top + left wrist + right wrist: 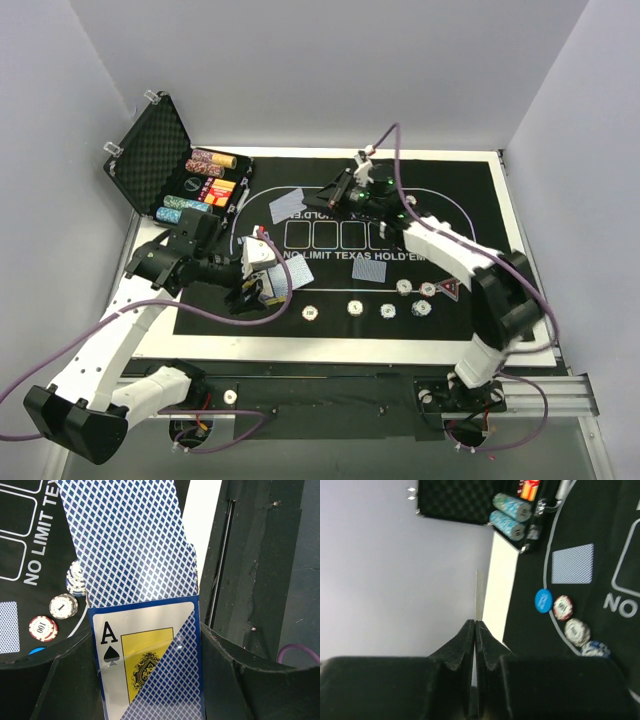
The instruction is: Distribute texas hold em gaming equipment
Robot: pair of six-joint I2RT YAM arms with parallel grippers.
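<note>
My left gripper point(258, 287) point(147, 652) is shut on a deck of playing cards point(150, 660) with an ace of spades facing out. Some blue-backed cards stick out beyond the deck over the mat's near left edge. My right gripper point(337, 194) point(475, 623) is shut on a single card seen edge-on point(476, 592), held above the far side of the mat. Blue-backed cards lie face down on the mat point(292, 206) point(370, 270). Speckled chips point(354, 307) sit along the near arc, and a red triangular marker point(449, 290) lies to their right. A blue button point(543, 600) lies beside three chips point(577, 631).
The black printed felt mat point(460, 200) covers the table. The open black foam-lined case point(150, 150) stands at the far left with chip stacks point(212, 160) in it. White walls close in on both sides and the back. Purple cables trail from both arms.
</note>
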